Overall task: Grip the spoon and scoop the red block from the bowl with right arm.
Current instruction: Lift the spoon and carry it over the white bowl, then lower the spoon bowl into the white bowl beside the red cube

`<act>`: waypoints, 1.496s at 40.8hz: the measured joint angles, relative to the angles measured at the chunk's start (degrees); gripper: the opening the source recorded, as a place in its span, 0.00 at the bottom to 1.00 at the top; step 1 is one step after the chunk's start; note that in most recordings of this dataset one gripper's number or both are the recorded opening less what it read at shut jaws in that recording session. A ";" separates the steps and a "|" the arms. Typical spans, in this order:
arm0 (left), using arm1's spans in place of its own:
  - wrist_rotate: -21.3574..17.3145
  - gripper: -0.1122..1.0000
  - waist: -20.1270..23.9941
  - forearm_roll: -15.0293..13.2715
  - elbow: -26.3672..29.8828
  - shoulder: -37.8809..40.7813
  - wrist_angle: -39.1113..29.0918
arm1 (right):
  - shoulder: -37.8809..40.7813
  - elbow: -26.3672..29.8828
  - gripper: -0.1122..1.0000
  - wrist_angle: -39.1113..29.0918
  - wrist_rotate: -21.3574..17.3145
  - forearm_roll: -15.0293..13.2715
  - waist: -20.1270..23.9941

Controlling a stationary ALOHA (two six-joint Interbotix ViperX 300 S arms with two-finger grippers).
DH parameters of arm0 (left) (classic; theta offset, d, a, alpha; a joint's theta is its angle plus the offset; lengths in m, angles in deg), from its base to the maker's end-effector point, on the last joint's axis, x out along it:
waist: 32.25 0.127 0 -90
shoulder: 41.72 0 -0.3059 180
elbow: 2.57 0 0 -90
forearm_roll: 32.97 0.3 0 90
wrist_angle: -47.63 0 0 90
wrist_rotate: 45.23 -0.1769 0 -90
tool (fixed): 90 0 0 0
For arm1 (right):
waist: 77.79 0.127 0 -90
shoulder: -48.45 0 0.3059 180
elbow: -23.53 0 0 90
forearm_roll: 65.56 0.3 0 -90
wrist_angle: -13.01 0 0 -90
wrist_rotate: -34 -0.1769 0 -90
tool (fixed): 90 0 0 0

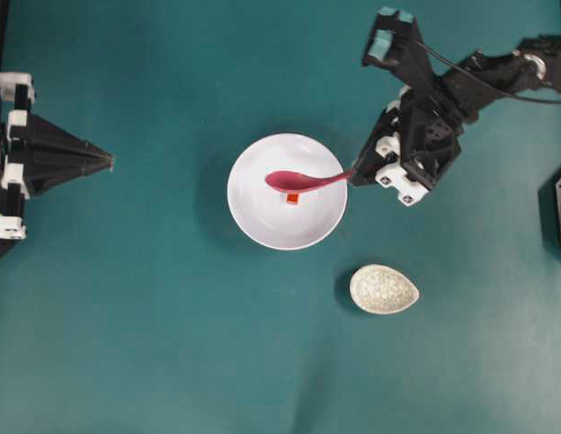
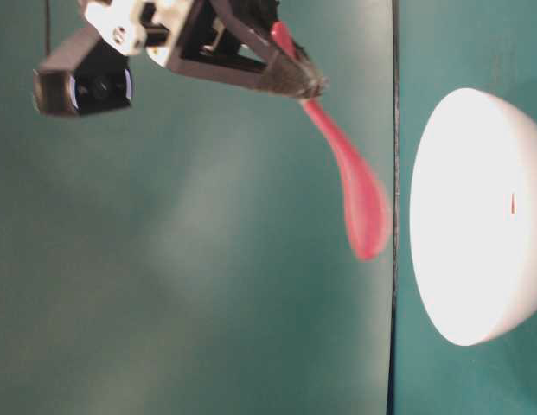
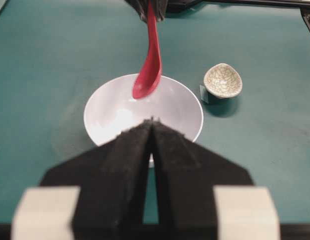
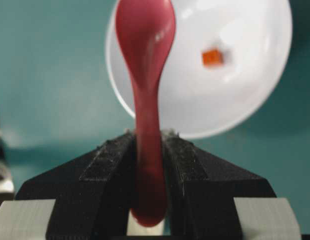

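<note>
From above we look straight down on the whole green table (image 1: pixel 126 344), with the bowl (image 1: pixel 262 221) near the middle. Our table-level view sits low and close, turned on its side, catching the bowl (image 2: pixel 476 259) by its outer wall. Each wrist camera looks out along its own fingers, from opposite sides of the bowl (image 3: pixel 110 112) (image 4: pixel 254 85). All four views share it.

The glossy pink spoon (image 1: pixel 303 180) is clamped by its handle in the right hand (image 1: pixel 354 175), its scoop held above the white bowl (image 1: pixel 262 226). The bowl sits near the table's middle. The tiny red block (image 1: pixel 293 196) lies inside it, beside the scoop.
</note>
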 measured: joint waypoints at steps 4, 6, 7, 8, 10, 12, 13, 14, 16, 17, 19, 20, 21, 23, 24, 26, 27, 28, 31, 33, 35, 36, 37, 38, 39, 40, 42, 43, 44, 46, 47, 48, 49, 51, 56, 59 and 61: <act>-0.26 0.10 0.00 -0.09 0.00 0.00 0.00 | 1.93 2.81 0.30 -6.68 -4.75 -6.86 0.09; -0.53 0.10 0.00 -0.09 0.00 0.00 0.00 | 2.64 4.22 0.30 -9.67 -6.33 -9.93 0.26; -0.62 0.10 0.00 0.00 0.00 0.00 0.09 | 2.90 4.83 0.30 -11.07 -7.21 -11.43 0.35; -0.62 0.10 0.00 -0.09 0.00 0.00 0.00 | 3.08 5.45 0.30 -12.04 -7.91 -12.66 0.44; -0.79 0.10 0.00 -0.09 0.00 0.00 0.09 | 3.69 7.21 0.30 -14.41 -9.76 -15.82 0.62; -0.88 0.10 0.00 -0.09 0.00 0.00 0.00 | 4.48 8.79 0.30 -16.17 -10.99 -18.46 0.88; -0.79 0.10 0.00 -0.09 0.00 0.00 0.00 | 4.83 9.49 0.30 -16.88 -11.25 -19.69 1.14; -0.88 0.10 0.00 0.00 0.00 0.00 0.00 | 5.10 10.20 0.30 -17.40 -11.43 -20.65 1.23; -0.88 0.10 0.00 -0.09 0.00 0.00 0.00 | 5.80 11.51 0.30 -18.19 -11.51 -22.68 2.02; -0.88 0.10 0.00 -0.09 0.00 0.00 0.00 | 6.15 12.13 0.30 -18.54 -11.51 -23.55 2.37; -0.88 0.10 0.00 -0.09 0.00 0.00 0.00 | 6.77 13.01 0.30 -18.90 -11.51 -24.61 3.16; -0.88 0.10 0.00 -0.09 0.00 0.00 0.00 | 7.21 13.45 0.30 -19.07 -11.51 -25.31 3.78; -0.88 0.10 0.00 -0.09 0.00 0.00 0.00 | 7.65 13.89 0.30 -19.25 -11.51 -25.84 4.48; -0.88 0.10 0.00 0.00 0.00 0.00 0.00 | 8.44 14.77 0.30 -19.34 -11.43 -26.81 5.54; -0.88 0.10 0.00 -0.09 0.00 0.00 0.00 | 8.70 15.12 0.30 -19.34 -11.43 -27.25 6.06; -0.88 0.10 0.00 -0.09 0.00 0.00 0.00 | 9.49 15.91 0.30 -19.42 -11.34 -28.21 7.21; -0.88 0.10 0.00 -0.09 0.00 0.00 0.00 | 10.02 16.35 0.30 -19.60 -11.43 -28.74 7.65; -0.88 0.10 0.00 -0.09 0.00 0.00 0.00 | 10.37 16.61 0.30 -19.69 -11.43 -29.18 8.00; -0.88 0.10 0.09 0.00 0.00 0.00 0.00 | 11.69 17.31 0.30 -20.57 -11.43 -30.50 8.35; -0.88 0.10 0.00 0.00 0.00 0.00 0.00 | 12.30 17.58 0.30 -21.36 -11.51 -31.29 8.44; -0.88 0.10 0.00 0.00 0.00 0.00 0.00 | 12.83 17.75 0.30 -22.06 -11.51 -31.90 8.44; -0.88 0.10 0.00 0.00 0.00 0.00 0.00 | 13.01 17.93 0.30 -22.32 -11.51 -32.26 8.35; -0.88 0.10 0.00 -0.09 0.00 0.00 0.00 | 13.27 18.11 0.30 -22.59 -11.51 -32.43 8.44; -0.88 0.10 0.00 -0.09 0.00 0.00 0.00 | 13.45 18.28 0.30 -22.68 -11.43 -32.61 8.44; -0.88 0.10 0.00 -0.09 0.00 0.00 0.09 | 13.62 18.46 0.30 -22.76 -11.43 -32.96 8.35; -0.88 0.10 0.00 -0.09 0.00 0.00 0.00 | 13.80 18.63 0.30 -22.76 -11.43 -33.13 8.35; -0.88 0.10 0.00 0.00 0.00 0.00 0.00 | 13.97 18.72 0.30 -22.85 -11.34 -33.57 8.44; -0.88 0.10 0.00 -0.09 0.00 0.00 0.00 | 14.15 18.98 0.30 -22.85 -11.25 -33.75 8.44; -0.88 0.10 0.00 -0.09 0.00 0.00 0.00 | 14.24 19.07 0.30 -22.85 -11.25 -33.84 8.44; -0.88 0.10 0.00 0.00 0.00 0.00 0.00 | 14.59 19.16 0.30 -22.85 -11.25 -34.28 8.35; -0.88 0.10 0.00 -0.09 0.00 0.00 0.00 | 14.77 19.25 0.30 -22.94 -11.16 -34.37 8.35; -0.88 0.10 0.00 0.00 0.00 0.00 0.00 | 14.94 19.16 0.30 -22.85 -11.16 -34.45 8.44; -0.88 0.10 0.09 0.00 0.00 0.00 0.00 | 15.12 19.25 0.30 -22.94 -11.16 -34.54 8.35; -0.88 0.10 0.00 0.00 0.00 0.00 0.00 | 15.38 19.25 0.30 -22.94 -11.16 -34.63 8.35; -0.88 0.10 0.09 -0.09 0.00 0.00 0.00 | 16.08 19.25 0.30 -22.94 -11.07 -34.63 8.44; -0.88 0.10 0.00 -0.09 0.00 0.00 0.00 | 16.52 19.25 0.30 -22.85 -10.99 -34.72 8.35; -0.88 0.10 0.00 0.00 0.00 0.00 0.00 | 16.70 19.34 0.30 -22.76 -10.99 -34.72 8.44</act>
